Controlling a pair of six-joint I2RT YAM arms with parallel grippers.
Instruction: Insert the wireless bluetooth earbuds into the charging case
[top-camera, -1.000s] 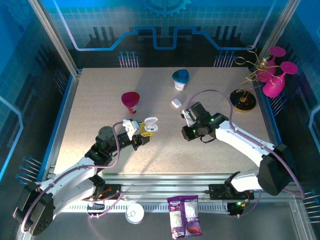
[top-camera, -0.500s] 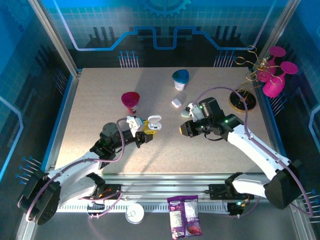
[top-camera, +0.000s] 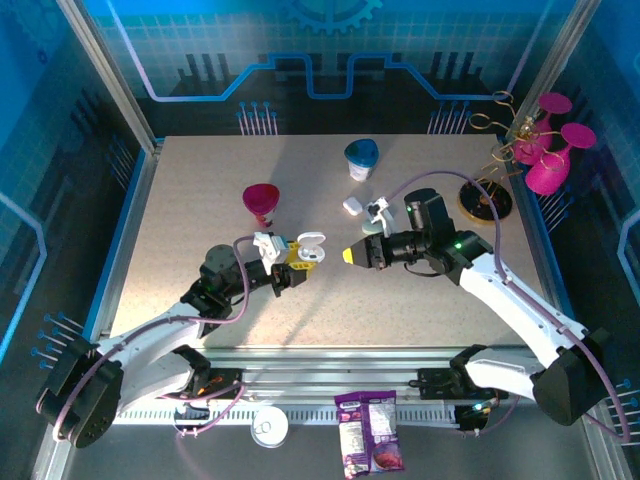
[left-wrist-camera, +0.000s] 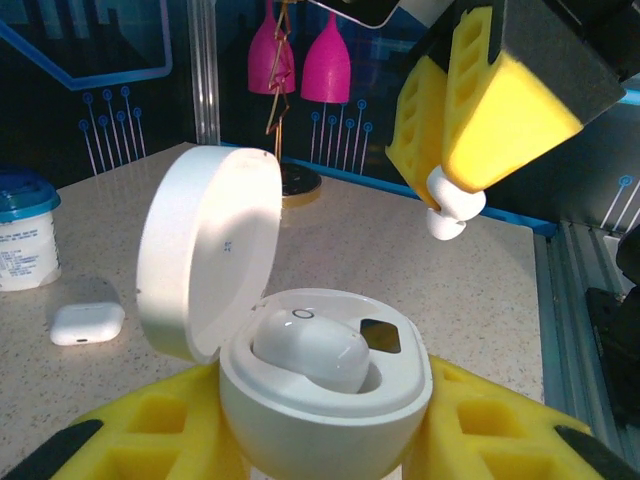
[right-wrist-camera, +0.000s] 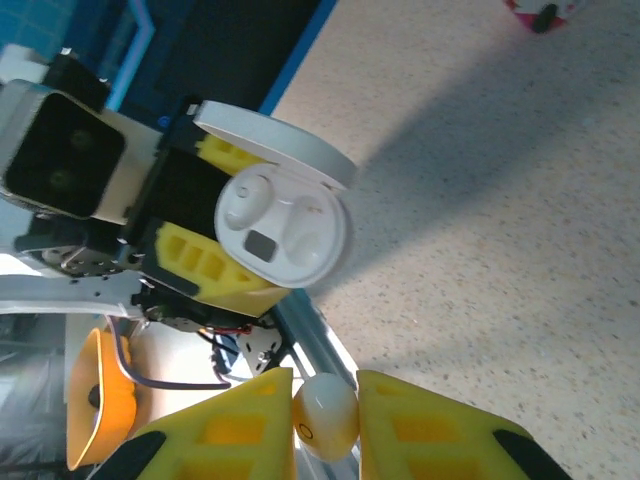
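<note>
My left gripper (top-camera: 288, 264) is shut on the base of the white charging case (left-wrist-camera: 325, 400), holding it above the table with its lid (left-wrist-camera: 205, 250) swung open. One white earbud (left-wrist-camera: 310, 345) lies seated in the case beside a small dark square. My right gripper (top-camera: 352, 255) hovers close to the right of the case, shut on a second white earbud (right-wrist-camera: 325, 415) pinched between its yellow fingertips. From the left wrist that earbud (left-wrist-camera: 447, 210) hangs just above and right of the case. From the right wrist the open case (right-wrist-camera: 285, 235) faces the held bud.
A small closed white case (top-camera: 352, 205) lies on the table behind the grippers. A blue-lidded cup (top-camera: 361, 158) and a magenta cup (top-camera: 261, 203) stand further back. A gold stand (top-camera: 487, 200) with magenta glasses is at the far right. A snack bag (top-camera: 368, 430) lies below the table edge.
My right gripper has swung round and moved left with its earbud, ending close beside the open case. The left gripper has shifted slightly right with the case.
</note>
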